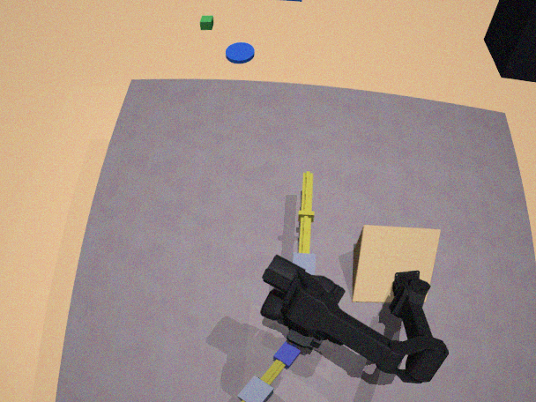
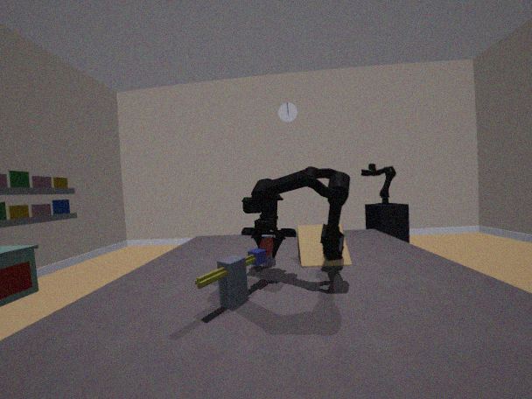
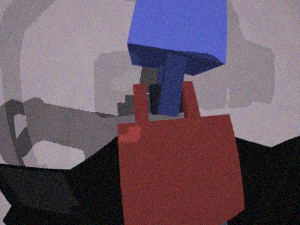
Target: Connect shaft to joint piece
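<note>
The red joint piece is hinged by two prongs to the blue fork part. My gripper is shut on the red piece, with black fingers on both sides of it in the wrist view. The yellow first shaft runs through its grey block to the blue part. The yellow second shaft, with a collar, lies in the other grey block. The arm hides the red piece and the second shaft's near end in the top view. The piece's opening is not visible.
A tan slanted block stands right of the second shaft, by the arm's base. The grey table lies under everything. A green cube and a blue disc lie beyond its far edge.
</note>
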`<state>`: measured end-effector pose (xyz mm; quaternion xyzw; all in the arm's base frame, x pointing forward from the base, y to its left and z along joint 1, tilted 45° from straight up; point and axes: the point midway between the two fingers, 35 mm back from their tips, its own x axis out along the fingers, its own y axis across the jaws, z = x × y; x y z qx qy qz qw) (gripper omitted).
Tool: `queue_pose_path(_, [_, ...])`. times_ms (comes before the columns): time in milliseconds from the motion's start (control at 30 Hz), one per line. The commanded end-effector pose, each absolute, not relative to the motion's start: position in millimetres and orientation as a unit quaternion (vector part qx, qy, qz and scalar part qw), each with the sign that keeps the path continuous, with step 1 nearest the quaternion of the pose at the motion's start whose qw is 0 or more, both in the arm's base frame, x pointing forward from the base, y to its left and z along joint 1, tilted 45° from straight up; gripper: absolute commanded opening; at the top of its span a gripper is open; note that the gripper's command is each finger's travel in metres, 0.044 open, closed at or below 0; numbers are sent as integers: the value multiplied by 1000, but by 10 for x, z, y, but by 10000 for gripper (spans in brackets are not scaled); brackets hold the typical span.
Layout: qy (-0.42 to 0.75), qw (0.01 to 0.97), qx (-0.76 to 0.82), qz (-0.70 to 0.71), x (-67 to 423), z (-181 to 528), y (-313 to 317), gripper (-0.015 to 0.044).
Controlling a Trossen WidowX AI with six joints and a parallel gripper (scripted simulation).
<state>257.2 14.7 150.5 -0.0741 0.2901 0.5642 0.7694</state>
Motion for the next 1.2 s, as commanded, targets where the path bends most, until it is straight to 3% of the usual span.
queue_pose_path(0, [283,770,-73,567,2574,1500,148,0])
queue_pose_path(767, [281,771,-73,567,2574,1499,149,0])
queue_pose_path(933, [281,771,-73,567,2574,1499,149,131])
queue_pose_path(1033, [281,771,-73,567,2574,1499,149,147])
queue_pose_path(1167, [281,771,-73,567,2574,1499,149,252])
